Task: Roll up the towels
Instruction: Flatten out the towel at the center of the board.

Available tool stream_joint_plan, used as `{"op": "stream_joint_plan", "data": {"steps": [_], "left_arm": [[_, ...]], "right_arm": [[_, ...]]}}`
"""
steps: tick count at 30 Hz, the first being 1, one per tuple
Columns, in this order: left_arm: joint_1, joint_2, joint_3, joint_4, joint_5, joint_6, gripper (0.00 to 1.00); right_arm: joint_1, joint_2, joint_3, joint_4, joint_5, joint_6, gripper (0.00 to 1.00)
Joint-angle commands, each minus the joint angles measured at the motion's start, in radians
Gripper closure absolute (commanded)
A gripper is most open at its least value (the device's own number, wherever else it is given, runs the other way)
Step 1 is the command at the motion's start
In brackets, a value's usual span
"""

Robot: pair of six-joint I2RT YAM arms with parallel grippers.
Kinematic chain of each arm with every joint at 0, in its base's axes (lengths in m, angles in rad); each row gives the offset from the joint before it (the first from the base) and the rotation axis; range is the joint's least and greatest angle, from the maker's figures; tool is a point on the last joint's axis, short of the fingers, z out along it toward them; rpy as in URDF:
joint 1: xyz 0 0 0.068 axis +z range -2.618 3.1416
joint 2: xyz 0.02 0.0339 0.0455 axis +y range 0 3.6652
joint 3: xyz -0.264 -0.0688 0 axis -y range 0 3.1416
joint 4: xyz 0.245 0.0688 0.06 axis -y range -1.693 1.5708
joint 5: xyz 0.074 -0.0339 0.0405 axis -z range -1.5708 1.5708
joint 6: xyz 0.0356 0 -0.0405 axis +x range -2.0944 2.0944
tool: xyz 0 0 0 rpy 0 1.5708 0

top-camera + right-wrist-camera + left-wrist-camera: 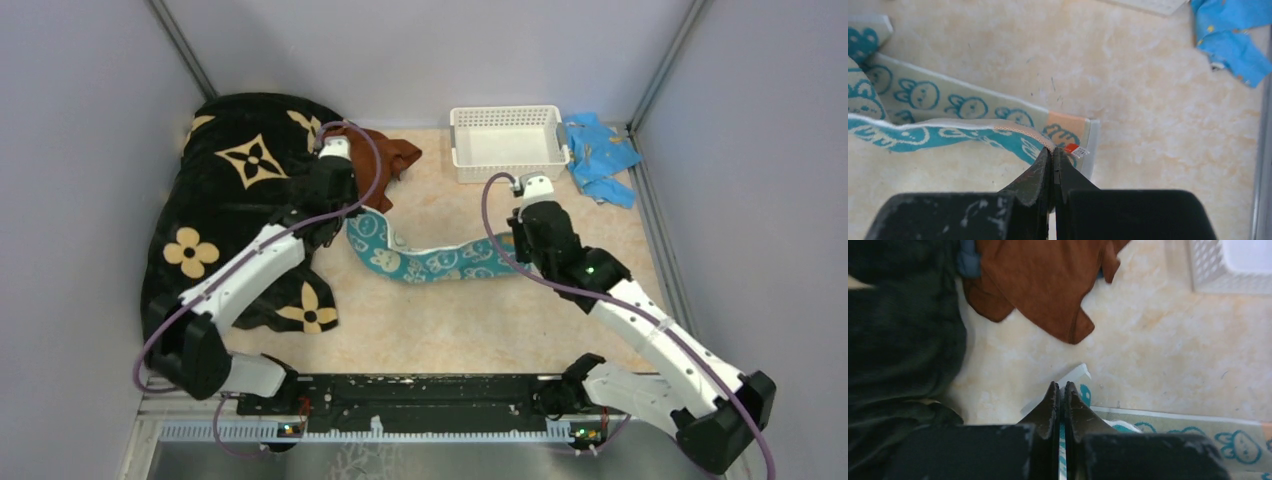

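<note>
The teal-and-white patterned towel (440, 265) lies stretched in a sagging strip between my two grippers. My left gripper (1059, 386) is shut on its left end, with teal cloth showing between the fingers. My right gripper (1052, 150) is shut on a folded-over edge at the right end, beside a small red tag (1071, 148). The rust-brown towel (398, 155) lies crumpled just beyond the left gripper (345, 218), partly on the blanket. A sliver of grey-blue cloth (969, 262) peeks out beside the brown towel (1043, 285); the rest of it is hidden.
A big black blanket with tan flowers (240, 200) fills the left side under the left arm. A white perforated basket (505, 113) stands at the back, with a bright light-blue cloth (600, 155) to its right. Grey walls enclose the table.
</note>
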Motion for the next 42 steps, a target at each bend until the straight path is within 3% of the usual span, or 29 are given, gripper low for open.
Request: {"op": "stream_joint_plan", "data": {"steps": [1,11,19,26,32,40,42], "left_arm": [[0.01,-0.178,0.021,0.032,-0.07,0.015,1.0],[0.01,-0.603,-0.056,-0.107,-0.053,-0.055,1.0],[0.01,-0.64,-0.071,-0.219,-0.05,-0.075,1.0],[0.013,-0.421,-0.15,-0.05,-0.084,-0.028,1.0],[0.083,-0.095,-0.095,0.139,-0.033,-0.057,1.0],[0.148,0.26,0.096,0.267,0.125,-0.096,1.0],[0.15,0.306,0.13,0.281,0.132,-0.076,0.88]], "right_arm": [[0.006,-0.112,0.098,0.001,0.061,-0.071,1.0],[0.007,-0.361,0.201,-0.148,-0.177,-0.089,1.0],[0.007,-0.334,0.226,-0.197,-0.174,-0.039,1.0],[-0.027,-0.089,0.138,-0.073,0.086,0.003,1.0],[-0.286,0.15,0.061,0.195,-0.047,0.061,1.0],[-0.369,0.39,0.069,0.496,-0.043,0.033,1.0],[-0.39,0.437,0.091,0.506,-0.054,0.03,0.92]]}}
